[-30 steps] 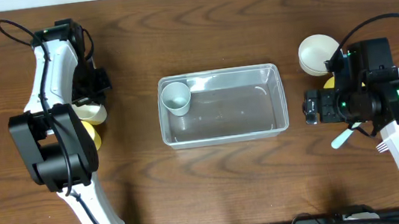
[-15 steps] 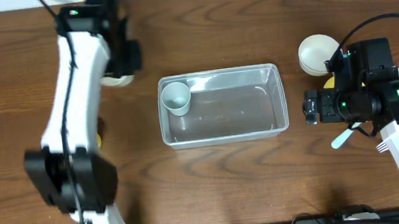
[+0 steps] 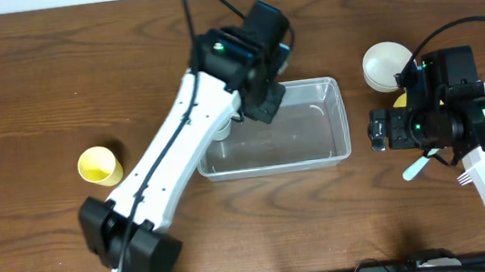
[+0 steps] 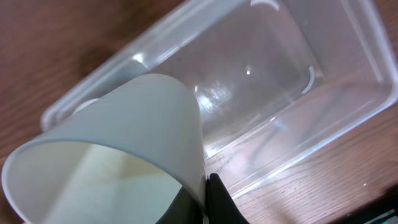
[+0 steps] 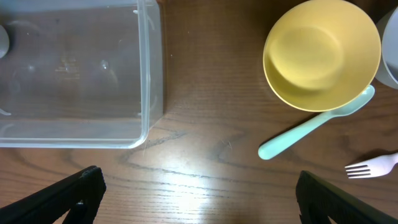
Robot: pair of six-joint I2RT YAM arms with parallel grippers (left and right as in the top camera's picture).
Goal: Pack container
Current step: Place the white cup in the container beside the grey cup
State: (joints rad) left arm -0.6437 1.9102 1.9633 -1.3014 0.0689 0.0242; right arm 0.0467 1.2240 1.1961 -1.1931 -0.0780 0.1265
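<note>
Pinching a white cup [image 4: 124, 130] over the container [image 3: 307, 138], the left gripper [image 4: 203, 198] should next lower and release it; the right gripper [image 5: 199, 193] hangs spread beside the container.

A dark wood-grain table [image 3: 16, 79] fills the view, with a pale strip [image 3: 26, 1], perhaps wall, beyond.

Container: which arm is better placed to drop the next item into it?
Left. Its pincer is shut on a pale cup over the container. The right pincer is open and empty, off past the container's end, by the yellow bowl.
</note>
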